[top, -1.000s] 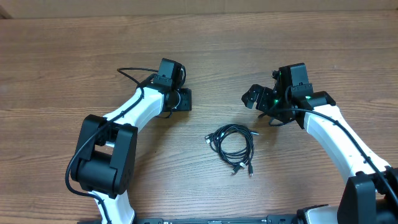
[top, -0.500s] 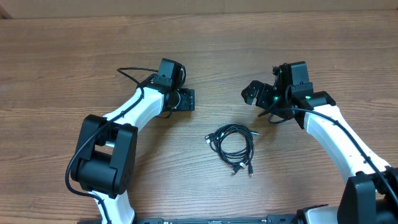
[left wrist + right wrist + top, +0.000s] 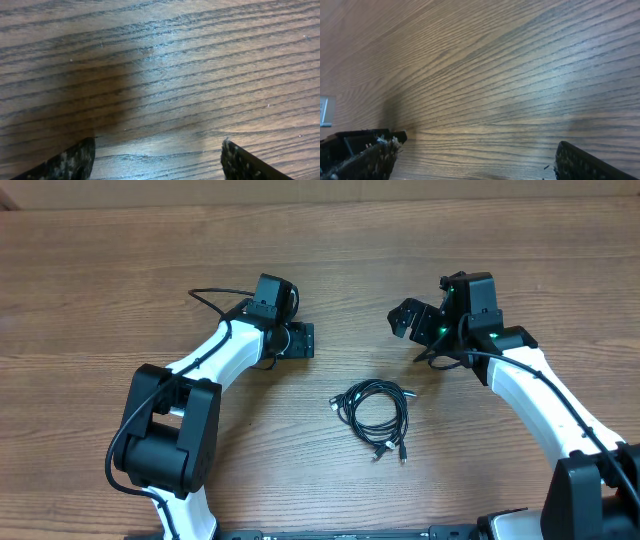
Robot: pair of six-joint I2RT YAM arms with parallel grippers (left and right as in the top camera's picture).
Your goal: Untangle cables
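A: Where do the cables (image 3: 373, 416) lie?
B: In a loose coil on the table (image 3: 100, 280), between the arms and closer to the bases than either gripper. The plug ends trail baseward.
A: Jaws?
B: Left gripper (image 3: 307, 340) and right gripper (image 3: 405, 322) are both spread and empty (wrist views show bare wood and, at the right one's edge, a metal plug). I judge them about equally near, with nothing in the way.

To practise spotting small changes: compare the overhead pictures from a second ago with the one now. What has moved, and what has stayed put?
The left tool has spread its jaws wider, gripping nothing. The right tool, wide open, has shifted slightly toward the far side of the table, away from the cables. The cables lie as they did, untouched between the arms.
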